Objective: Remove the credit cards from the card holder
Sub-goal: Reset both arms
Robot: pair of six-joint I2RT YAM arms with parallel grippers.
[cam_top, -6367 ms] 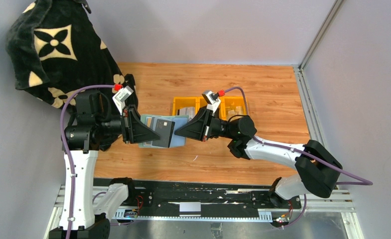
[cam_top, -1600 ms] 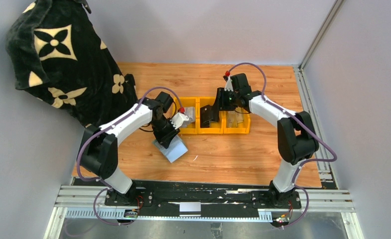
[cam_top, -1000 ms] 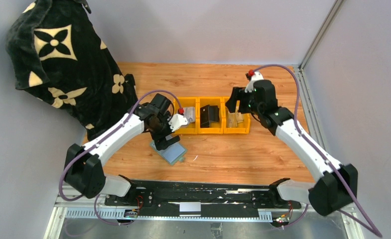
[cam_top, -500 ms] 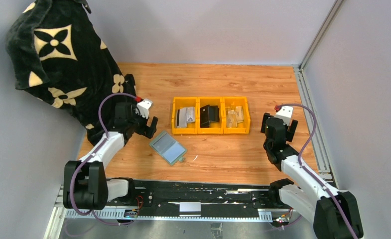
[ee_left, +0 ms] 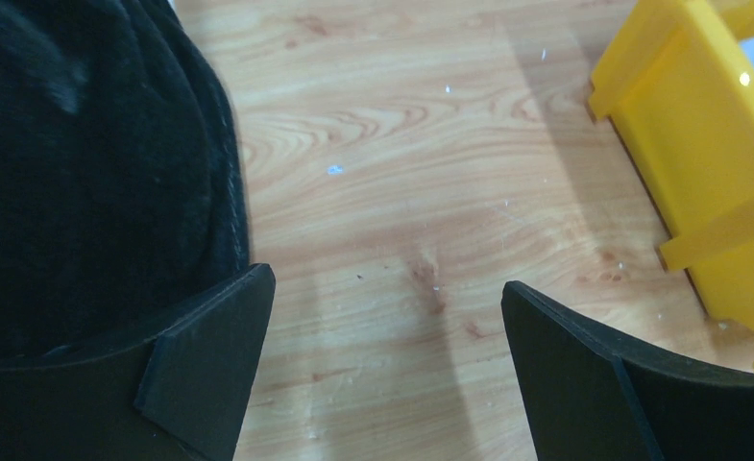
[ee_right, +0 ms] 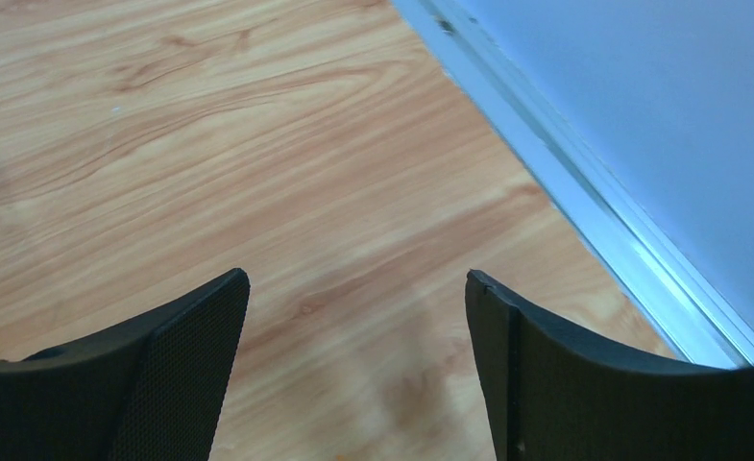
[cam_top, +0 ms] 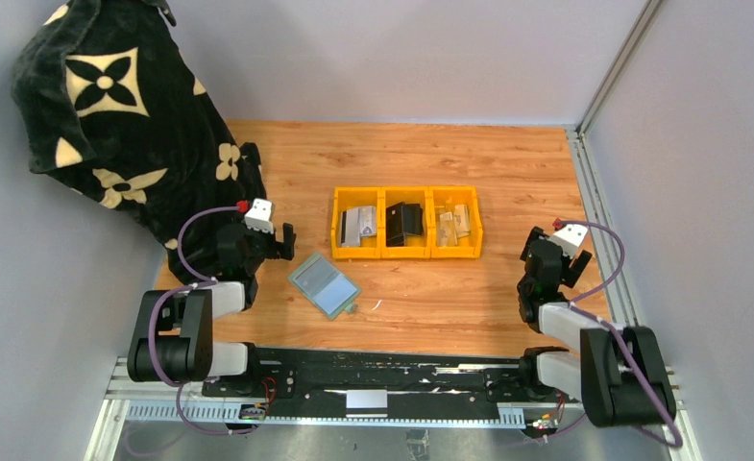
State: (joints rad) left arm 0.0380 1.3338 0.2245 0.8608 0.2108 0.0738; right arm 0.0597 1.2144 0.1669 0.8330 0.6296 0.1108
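The card holder lies open and flat on the wooden table, sage green with a clear sleeve facing up; whether cards sit in it I cannot tell. Grey credit cards rest in the left yellow bin. My left gripper is drawn back to the holder's left, apart from it. In the left wrist view this gripper stands open over bare wood. My right gripper sits far right near the rail. It is open too, with nothing between the fingers.
Three joined yellow bins stand mid-table; the middle holds a black wallet, the right tan banknotes. A black patterned blanket hangs at the left, close beside my left finger. A metal rail and wall border the right.
Both arms have folded back toward the near edge. The left gripper has left the holder lying on the table; the right one has come away from the bins to the right side.
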